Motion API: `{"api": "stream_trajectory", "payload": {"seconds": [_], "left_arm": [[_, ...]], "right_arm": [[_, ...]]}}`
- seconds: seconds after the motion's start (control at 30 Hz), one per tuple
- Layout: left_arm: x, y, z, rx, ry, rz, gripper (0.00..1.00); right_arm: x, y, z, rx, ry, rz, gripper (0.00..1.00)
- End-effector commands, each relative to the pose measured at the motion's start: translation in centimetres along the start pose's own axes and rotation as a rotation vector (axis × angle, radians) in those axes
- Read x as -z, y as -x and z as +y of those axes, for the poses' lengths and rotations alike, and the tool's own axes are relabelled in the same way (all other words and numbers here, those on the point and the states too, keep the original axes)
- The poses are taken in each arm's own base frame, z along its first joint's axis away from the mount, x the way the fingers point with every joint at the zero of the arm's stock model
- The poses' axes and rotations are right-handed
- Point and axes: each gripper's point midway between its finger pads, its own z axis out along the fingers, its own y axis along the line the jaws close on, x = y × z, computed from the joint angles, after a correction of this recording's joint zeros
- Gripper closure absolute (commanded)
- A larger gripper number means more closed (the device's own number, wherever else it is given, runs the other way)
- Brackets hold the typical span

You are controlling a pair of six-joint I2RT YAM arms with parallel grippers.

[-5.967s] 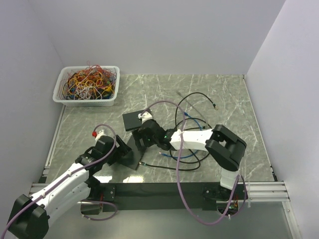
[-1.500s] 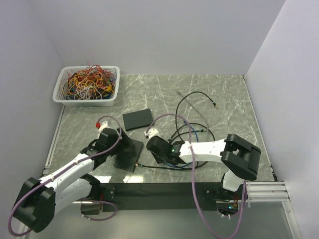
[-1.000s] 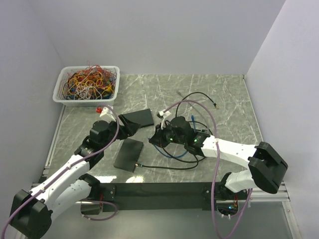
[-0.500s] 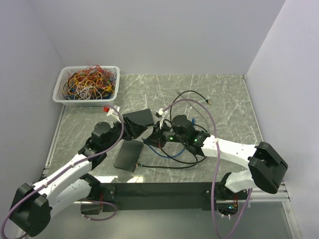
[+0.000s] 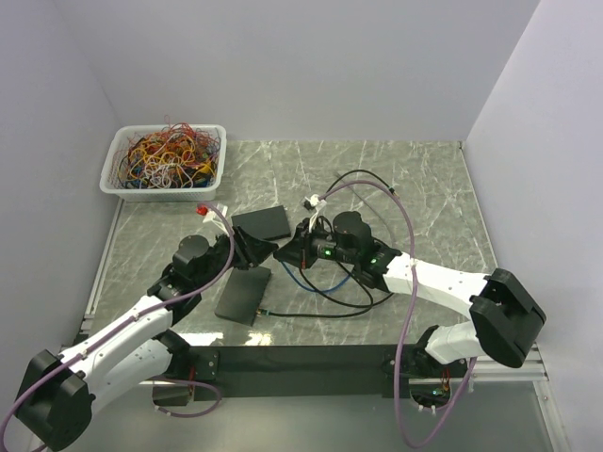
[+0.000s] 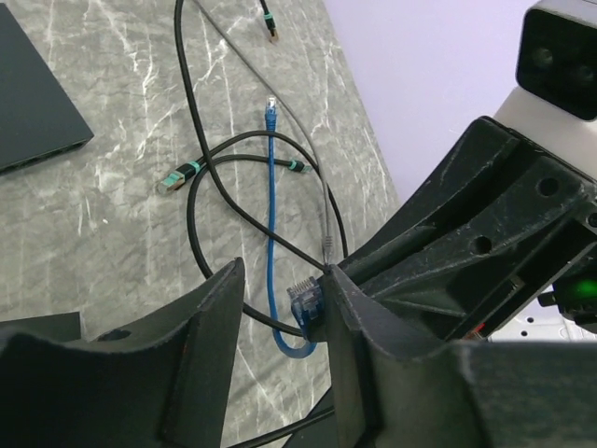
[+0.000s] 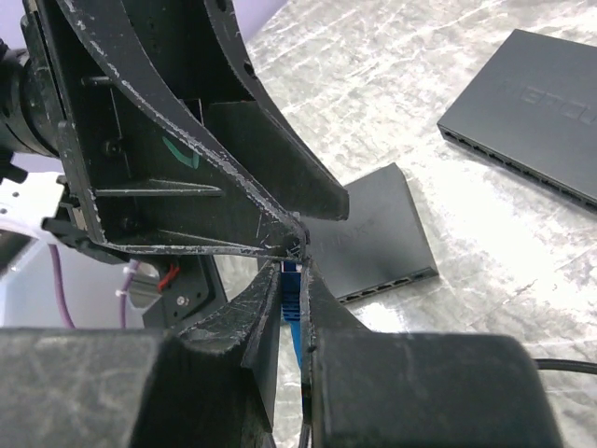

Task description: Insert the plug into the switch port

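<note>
**Right gripper** (image 5: 286,252): the fingers are closed to a narrow gap on the plug (image 6: 303,297) of the blue network cable (image 6: 271,187). In the right wrist view, a strip of blue shows between the two fingers (image 7: 266,308). The plug is held above the worktop, left of its centre.

**Left gripper** (image 5: 266,250): the jaws are partly open and closing. Its tips meet the right gripper head-on. In the left wrist view, the plug sits inside the gap, just beside one finger (image 6: 364,355). Whether that finger touches the plug cannot be determined.

**Switches:** two dark network switches lie flat, left of centre.
- The far switch (image 5: 261,223) is just behind the two grippers.
- The near switch (image 5: 242,293) is toward the near edge. Its port row (image 7: 392,280) is visible in the right wrist view.
- The plug is clear of both.

**Other items:**
- Black cables (image 5: 363,176) loop across the centre of the worktop.
- A white basket (image 5: 160,193) of tangled coloured wires stands at the far left corner.
</note>
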Motion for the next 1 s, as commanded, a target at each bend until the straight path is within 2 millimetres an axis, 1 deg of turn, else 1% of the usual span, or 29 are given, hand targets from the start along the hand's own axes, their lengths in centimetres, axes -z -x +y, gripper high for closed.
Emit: {"api": "stream_trajectory", "payload": {"seconds": [0.0, 0.17, 0.27, 0.4, 0.43, 0.47, 0.5, 0.57, 0.6, 0.73, 0.8, 0.83, 0.87, 0.9, 0.93, 0.97], "left_arm": [[0.1, 0.5, -0.9, -0.003, -0.04, -0.032, 0.55], [0.2, 0.6, -0.9, -0.001, -0.04, -0.046, 0.57], [0.1, 0.8, -0.8, -0.002, -0.032, -0.052, 0.58], [0.0, 0.9, -0.7, -0.001, -0.025, -0.058, 0.61], [0.0, 1.0, -0.7, 0.001, -0.021, -0.06, 0.7], [0.0, 1.0, -0.7, 0.001, -0.019, -0.063, 0.74], [0.0, 1.2, -0.8, -0.001, -0.018, -0.068, 0.82], [0.0, 1.2, -0.7, -0.002, -0.011, -0.067, 0.91], [0.0, 1.4, -0.6, -0.003, -0.003, -0.073, 1.0], [0.1, 1.3, -0.1, -0.003, 0.026, -0.072, 0.99], [0.2, 1.2, 0.3, 0.007, 0.049, -0.072, 0.99], [0.2, 1.4, 0.9, 0.021, 0.083, -0.086, 0.99], [0.4, 1.2, 1.6, 0.039, 0.132, -0.071, 1.0], [0.4, 1.4, 2.0, 0.067, 0.169, -0.075, 0.99], [0.5, 1.7, 2.6, 0.086, 0.217, -0.089, 1.0], [0.5, 2.5, 2.7, 0.106, 0.263, -0.103, 0.99]], "right_arm": [[0.4, 2.6, 1.7, 0.012, 0.065, -0.088, 1.0], [0.3, 2.1, 2.2, 0.0, 0.103, -0.069, 1.0], [0.2, 1.4, 2.6, -0.009, 0.141, -0.045, 1.0], [0.0, 0.6, 3.2, -0.021, 0.19, -0.018, 1.0], [0.0, 0.8, 3.4, -0.02, 0.201, -0.021, 1.0], [0.0, 0.6, 3.4, -0.024, 0.204, -0.016, 1.0], [-0.1, 0.5, 3.2, -0.028, 0.2, -0.013, 1.0], [-0.2, 0.5, 3.2, -0.03, 0.197, -0.013, 1.0], [-0.3, 0.6, 2.9, -0.032, 0.181, -0.019, 1.0], [-0.3, 1.4, 2.5, -0.034, 0.146, -0.044, 1.0], [-0.3, 1.7, 2.1, -0.036, 0.128, -0.05, 0.79], [-0.4, 1.9, 1.9, -0.028, 0.11, -0.052, 0.69], [-0.3, 2.0, 1.7, -0.023, 0.098, -0.054, 0.54], [-0.3, 2.2, 1.6, -0.017, 0.089, -0.057, 0.35], [-0.2, 2.0, 1.3, -0.002, 0.075, -0.053, 0.31], [-0.1, 2.1, 1.3, 0.006, 0.071, -0.056, 0.29]]}}
